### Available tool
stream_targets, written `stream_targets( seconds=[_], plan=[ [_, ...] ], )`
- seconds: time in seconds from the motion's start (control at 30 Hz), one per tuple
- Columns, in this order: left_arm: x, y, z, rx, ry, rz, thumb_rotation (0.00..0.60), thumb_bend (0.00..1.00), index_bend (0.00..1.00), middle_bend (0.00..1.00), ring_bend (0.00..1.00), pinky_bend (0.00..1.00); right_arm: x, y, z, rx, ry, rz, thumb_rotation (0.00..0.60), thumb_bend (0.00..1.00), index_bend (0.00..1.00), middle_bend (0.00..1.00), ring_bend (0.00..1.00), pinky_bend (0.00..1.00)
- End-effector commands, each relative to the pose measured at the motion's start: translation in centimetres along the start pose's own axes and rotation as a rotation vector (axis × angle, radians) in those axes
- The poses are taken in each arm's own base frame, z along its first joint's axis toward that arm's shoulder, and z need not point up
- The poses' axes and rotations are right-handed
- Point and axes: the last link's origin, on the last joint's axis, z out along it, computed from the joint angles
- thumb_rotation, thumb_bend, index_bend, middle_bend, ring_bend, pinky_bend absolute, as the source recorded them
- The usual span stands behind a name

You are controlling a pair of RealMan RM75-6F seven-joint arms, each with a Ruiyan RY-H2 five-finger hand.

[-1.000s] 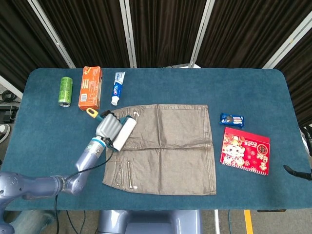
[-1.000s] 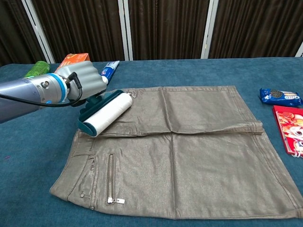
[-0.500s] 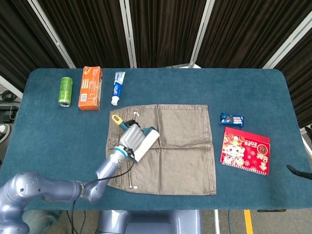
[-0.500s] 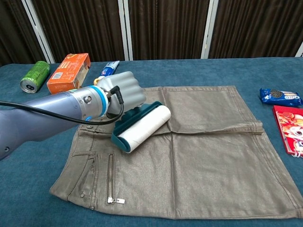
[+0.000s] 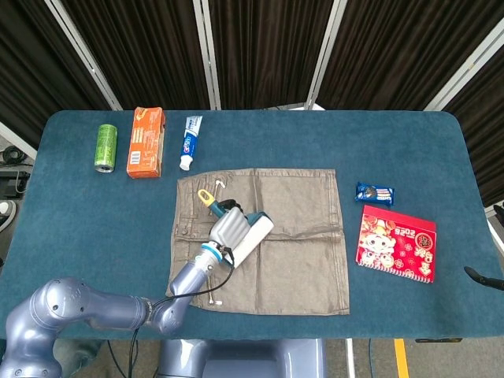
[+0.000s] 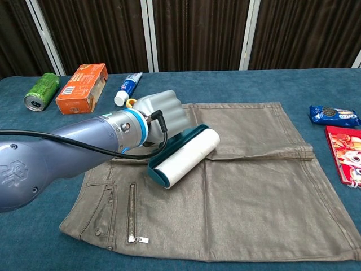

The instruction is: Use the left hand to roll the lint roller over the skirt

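Note:
A grey-brown skirt (image 5: 291, 260) (image 6: 265, 192) lies flat on the blue table, its zip and waistband toward the left. My left hand (image 5: 228, 231) (image 6: 161, 116) grips the handle of a lint roller (image 5: 253, 237) (image 6: 187, 156). The roller has a teal frame and a white roll, and a yellow handle tip (image 5: 204, 195) sticks out behind the hand. The roll lies on the skirt near its middle, left of centre. My right hand's fingertips show at the right edge of the head view.
A green can (image 5: 105, 147), an orange box (image 5: 146, 141) and a toothpaste tube (image 5: 190, 142) lie along the back left. A blue biscuit pack (image 5: 374, 193) and a red spiral-bound calendar lie right of the skirt.
My left hand has carried the lint roller rightward from the skirt's left waistband edge to near its middle. The skirt has stayed in place.

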Motion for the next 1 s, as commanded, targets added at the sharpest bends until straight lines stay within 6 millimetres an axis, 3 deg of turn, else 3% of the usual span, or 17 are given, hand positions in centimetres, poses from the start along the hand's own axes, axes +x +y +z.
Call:
stream_targets(
  seconds=[0.03,0.67,1.0],
  plan=[
    [-1.1,-0.5,-0.1,0.013,-0.024,-0.006,0.6,0.79,0.62,0.45,0.4,0.45,0.0,0.0,0.0,0.0,0.001,-0.002,0.6,0.0,0.0,0.0,0.0,0.0],
    [-11.1,-8.0,-2.8,0.175,-0.224,-0.065,0.6,0.79,0.62,0.45,0.4,0.45,-0.4,-0.4,0.1,0.001,-0.002,-0.02,0.6,0.0,0.0,0.0,0.0,0.0],
    [-13.8,-10.0,-4.3,0.218,-0.265,-0.16,0.6,0.79,0.62,0.45,0.4,0.45,-0.5,-0.6,0.1,0.008,-0.006,-0.023,0.6,0.0,0.0,0.0,0.0,0.0]
  ],
)
